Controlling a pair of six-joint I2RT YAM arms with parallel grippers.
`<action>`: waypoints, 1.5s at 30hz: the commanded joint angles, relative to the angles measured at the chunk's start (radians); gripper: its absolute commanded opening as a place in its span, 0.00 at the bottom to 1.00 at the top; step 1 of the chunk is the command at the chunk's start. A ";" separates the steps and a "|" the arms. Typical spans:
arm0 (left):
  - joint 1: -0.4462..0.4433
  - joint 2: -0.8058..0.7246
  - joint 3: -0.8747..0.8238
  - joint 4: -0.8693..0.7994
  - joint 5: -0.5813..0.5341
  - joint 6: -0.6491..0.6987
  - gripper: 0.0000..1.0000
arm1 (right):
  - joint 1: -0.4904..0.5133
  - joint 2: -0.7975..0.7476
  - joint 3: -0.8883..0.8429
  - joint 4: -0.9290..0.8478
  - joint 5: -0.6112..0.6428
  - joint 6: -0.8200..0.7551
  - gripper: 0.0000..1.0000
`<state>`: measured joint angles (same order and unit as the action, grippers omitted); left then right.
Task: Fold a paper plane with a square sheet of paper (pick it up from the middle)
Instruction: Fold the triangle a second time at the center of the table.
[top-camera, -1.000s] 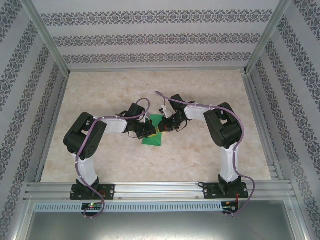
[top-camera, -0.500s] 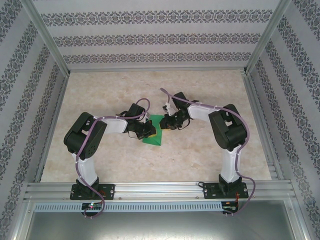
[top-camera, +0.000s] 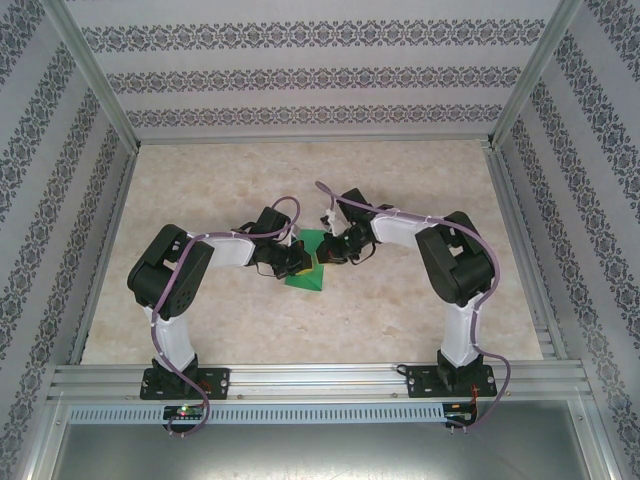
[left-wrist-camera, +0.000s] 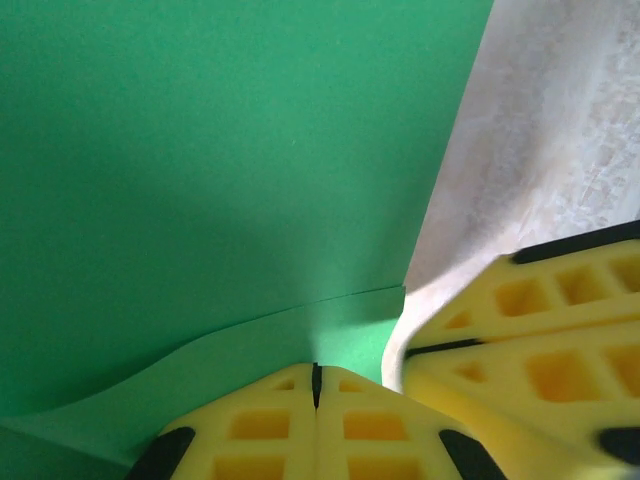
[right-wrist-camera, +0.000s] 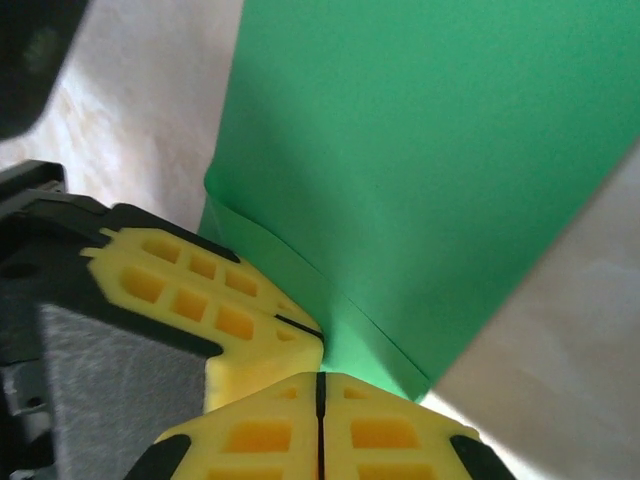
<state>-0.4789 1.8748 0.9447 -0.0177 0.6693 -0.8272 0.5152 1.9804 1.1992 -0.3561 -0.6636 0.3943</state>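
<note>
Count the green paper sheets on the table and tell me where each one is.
1. The green sheet lies partly folded at the middle of the table, with the left hand and right hand, both shut, at its edge. Anything beneath is hidden.

A robotics lab test cell is indicated by an aluminium frame (top-camera: 320, 378), patterned wall panels (top-camera: 320, 72) and a marble-look surface (top-camera: 400, 300) enclosed on three sides.

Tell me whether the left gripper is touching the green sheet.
Touching. The left wrist view shows the left gripper, jaws shut, with its fingertips pressed against the folded lower edge of the green sheet, no gap between them.
</note>
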 joint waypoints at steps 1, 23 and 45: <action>-0.014 0.020 -0.030 -0.071 -0.043 0.003 0.00 | 0.005 0.039 0.031 -0.021 0.043 0.002 0.05; 0.014 -0.053 -0.027 -0.011 -0.091 -0.023 0.02 | 0.013 0.110 0.040 -0.136 0.196 -0.057 0.03; 0.150 -0.026 0.001 -0.262 -0.224 0.087 0.01 | 0.025 0.107 0.025 -0.165 0.243 -0.093 0.04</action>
<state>-0.3946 1.8275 0.9493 -0.1364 0.5720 -0.7876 0.5415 2.0300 1.2613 -0.4274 -0.5797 0.3321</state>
